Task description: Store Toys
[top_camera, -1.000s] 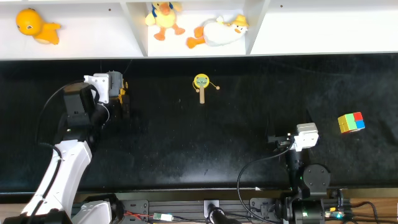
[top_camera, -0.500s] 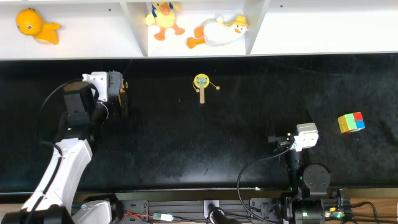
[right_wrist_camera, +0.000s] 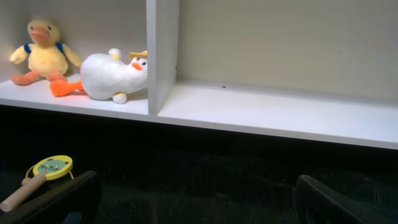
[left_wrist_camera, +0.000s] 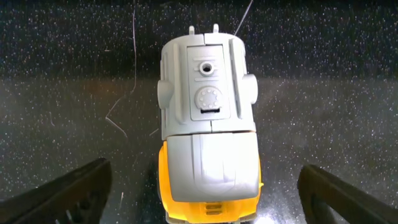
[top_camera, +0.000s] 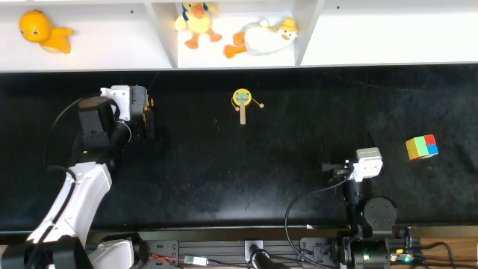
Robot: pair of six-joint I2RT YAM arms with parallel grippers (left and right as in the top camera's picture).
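Score so far: 3 toys are on the white shelf [top_camera: 373, 45]. There's an orange duck [top_camera: 43, 31] alone in the left bay, and a yellow duck [top_camera: 197, 21] and a white duck [top_camera: 261, 37] side by side in the middle bay.
Left to do: 3 more toys sit out on the black table [top_camera: 299, 157], so I'd call this roughly halfway.
Left gripper [left_wrist_camera: 204, 168]: it's right over the toy robot, fingers spread wide, 1 on each side, neither touching. It's holding nothing yet, and I'd say a grab is next.
Toy robot [left_wrist_camera: 208, 106]: grey on top, yellow underneath. It's on the table at the left, near the shelf front and centred between those fingers.
Rattle [top_camera: 242, 101]: it has a round green-and-yellow head on a wooden stick. It sits mid-table, in front of the middle bay and well apart from both arms.
Right gripper [right_wrist_camera: 198, 180]: it's held up at the near right of the table, facing the shelf. The fingers are wide apart with nothing between them.
Cube [top_camera: 422, 146]: multicoloured, far right on the table, apart from the right arm.
In the way: I can't see anything between the toy robot and the shelf. The 2 ducks crowd the middle bay, and the upright dividers look like the thing to steer round.
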